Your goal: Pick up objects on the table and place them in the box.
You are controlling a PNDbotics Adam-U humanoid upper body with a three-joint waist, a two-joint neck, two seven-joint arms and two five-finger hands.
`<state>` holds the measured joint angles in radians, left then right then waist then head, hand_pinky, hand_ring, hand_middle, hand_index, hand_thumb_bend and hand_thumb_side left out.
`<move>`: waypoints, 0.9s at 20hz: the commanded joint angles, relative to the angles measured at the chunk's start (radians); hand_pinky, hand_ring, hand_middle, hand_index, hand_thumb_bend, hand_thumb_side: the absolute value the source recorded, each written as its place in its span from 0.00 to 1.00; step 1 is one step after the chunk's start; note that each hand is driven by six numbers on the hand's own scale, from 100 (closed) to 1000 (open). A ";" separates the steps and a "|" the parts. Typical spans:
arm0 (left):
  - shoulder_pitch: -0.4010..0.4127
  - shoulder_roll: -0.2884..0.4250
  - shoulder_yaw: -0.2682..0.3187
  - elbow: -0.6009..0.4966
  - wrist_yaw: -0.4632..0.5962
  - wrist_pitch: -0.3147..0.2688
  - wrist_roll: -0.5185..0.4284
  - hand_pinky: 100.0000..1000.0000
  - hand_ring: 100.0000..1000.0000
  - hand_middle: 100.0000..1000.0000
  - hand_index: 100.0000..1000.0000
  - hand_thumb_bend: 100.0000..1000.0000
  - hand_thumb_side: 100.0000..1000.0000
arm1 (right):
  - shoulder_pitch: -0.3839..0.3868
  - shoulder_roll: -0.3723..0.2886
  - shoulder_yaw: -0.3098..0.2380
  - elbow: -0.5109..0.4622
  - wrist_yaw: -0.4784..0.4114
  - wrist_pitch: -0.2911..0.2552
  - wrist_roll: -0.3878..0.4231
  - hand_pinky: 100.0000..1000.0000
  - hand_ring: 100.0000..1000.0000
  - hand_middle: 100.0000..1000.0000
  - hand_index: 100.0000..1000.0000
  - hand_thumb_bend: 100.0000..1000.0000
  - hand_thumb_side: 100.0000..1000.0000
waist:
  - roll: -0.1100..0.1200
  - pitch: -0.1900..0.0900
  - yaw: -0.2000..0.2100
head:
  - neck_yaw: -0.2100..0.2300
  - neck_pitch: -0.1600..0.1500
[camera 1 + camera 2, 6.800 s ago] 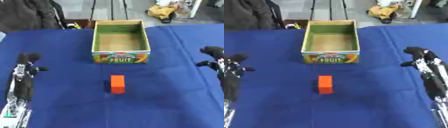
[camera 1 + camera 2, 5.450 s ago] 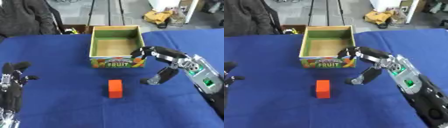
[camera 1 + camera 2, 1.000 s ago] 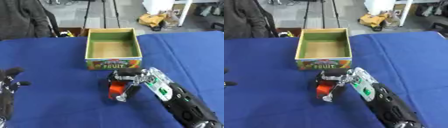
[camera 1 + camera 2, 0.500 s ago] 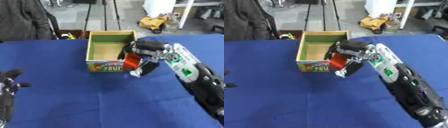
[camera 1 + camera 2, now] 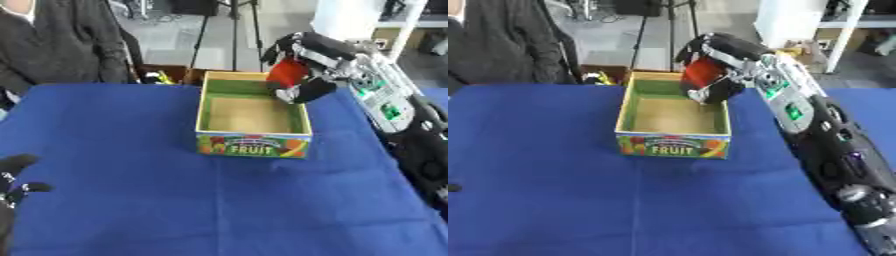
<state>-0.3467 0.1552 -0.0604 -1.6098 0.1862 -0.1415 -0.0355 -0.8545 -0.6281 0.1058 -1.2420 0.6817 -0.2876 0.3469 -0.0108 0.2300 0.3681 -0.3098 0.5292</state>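
Right hand [image 5: 302,62] has its fingers curled round the red block [image 5: 287,73], up over the fruit box [image 5: 253,142]'s far right corner. Box looks empty, so only the drop is left. Left hand [image 5: 13,186] idles near left, fingers relaxed.

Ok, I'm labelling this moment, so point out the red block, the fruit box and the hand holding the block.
red block [image 5: 286,73], left eye view, its visible red face.
fruit box [image 5: 253,145], left eye view, its printed front wall.
right hand [image 5: 721,49], right eye view, back of the hand above the block.
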 commanded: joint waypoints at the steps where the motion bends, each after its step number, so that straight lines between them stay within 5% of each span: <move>1: -0.026 0.000 -0.013 -0.026 0.004 0.002 -0.016 0.51 0.89 0.64 0.70 0.68 0.78 | -0.020 -0.020 0.009 0.056 0.053 -0.025 -0.053 0.20 0.40 0.64 0.79 0.04 0.08 | 0.004 -0.009 0.017 | -0.042 -0.025; 7: -0.031 -0.005 -0.018 -0.026 0.013 0.006 -0.023 0.50 0.89 0.64 0.70 0.69 0.78 | -0.009 0.019 0.052 0.210 0.150 -0.070 -0.150 0.30 0.49 0.69 0.80 0.05 0.16 | 0.016 0.008 0.041 | -0.083 -0.036; 10: -0.030 -0.006 -0.020 -0.026 0.016 0.006 -0.025 0.50 0.89 0.64 0.70 0.68 0.78 | -0.010 0.032 0.056 0.273 0.202 -0.090 -0.159 0.52 0.79 0.77 0.81 0.11 0.26 | 0.018 0.013 0.035 | -0.089 -0.033; 11: -0.030 -0.006 -0.020 -0.026 0.016 0.006 -0.026 0.50 0.89 0.64 0.70 0.69 0.78 | -0.010 0.036 0.054 0.285 0.217 -0.098 -0.157 0.54 0.81 0.78 0.82 0.11 0.26 | 0.019 0.014 0.033 | -0.089 -0.033; 12: -0.030 -0.006 -0.020 -0.026 0.017 0.006 -0.026 0.50 0.89 0.64 0.70 0.69 0.78 | -0.009 0.040 0.052 0.295 0.229 -0.107 -0.152 0.70 0.93 0.83 0.84 0.16 0.31 | 0.019 0.015 0.030 | -0.088 -0.032; 13: -0.030 -0.006 -0.020 -0.026 0.017 0.006 -0.026 0.50 0.89 0.64 0.70 0.69 0.78 | -0.009 0.042 0.050 0.301 0.235 -0.115 -0.145 0.75 0.97 0.85 0.84 0.17 0.32 | 0.020 0.015 0.028 | -0.088 -0.031; 14: -0.030 -0.005 -0.020 -0.025 0.017 0.006 -0.026 0.50 0.89 0.64 0.70 0.69 0.78 | -0.009 0.043 0.048 0.304 0.237 -0.122 -0.139 0.82 1.00 0.88 0.86 0.20 0.35 | 0.020 0.014 0.026 | -0.088 -0.031; 18: -0.028 -0.006 -0.021 -0.024 0.017 0.006 -0.027 0.50 0.89 0.64 0.70 0.69 0.78 | -0.008 0.042 0.041 0.286 0.221 -0.127 -0.135 0.85 1.00 0.90 0.86 0.18 0.39 | 0.022 0.011 0.014 | -0.087 -0.030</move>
<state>-0.3624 0.1405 -0.0815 -1.6153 0.1989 -0.1341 -0.0588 -0.8476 -0.5722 0.1574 -0.9455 0.9040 -0.4106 0.2122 0.0075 0.2593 0.3813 -0.3968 0.5076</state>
